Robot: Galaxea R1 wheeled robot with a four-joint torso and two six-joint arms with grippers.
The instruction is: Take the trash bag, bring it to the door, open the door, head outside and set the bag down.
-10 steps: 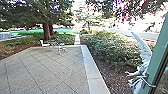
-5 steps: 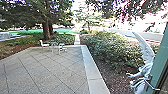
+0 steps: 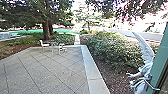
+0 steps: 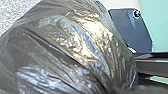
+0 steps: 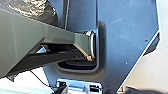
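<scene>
Paving: a patio of square slabs, in daylight, with a pale concrete border along one side.
Planting: a leafy shrub past the border, and a conifer beyond the patio.
Seating: a light chair near the far edge of the slabs, other small furniture beside it.
Statue: a white winged figure just beside the door on the robot's right, partly hidden by it.
Door: the green-framed door, with its lever handle, stands at the right; the way ahead looks unblocked, so I judge it open.
Trash bag: the dark, shiny, full trash bag is close by the left wrist, near the robot's base, its creases running together into a gathered part.
Left gripper: cannot tell whether it is wide or narrow; the gathered plastic suggests it carries the bag.
Right gripper: its state cannot be told either.
Done: pick-up, carrying to the door and opening it, as far as I can judge.
Left: getting fully outside, if the robot is not through; whether it has crossed the threshold is unclear. Setting the bag down also seems to remain.
</scene>
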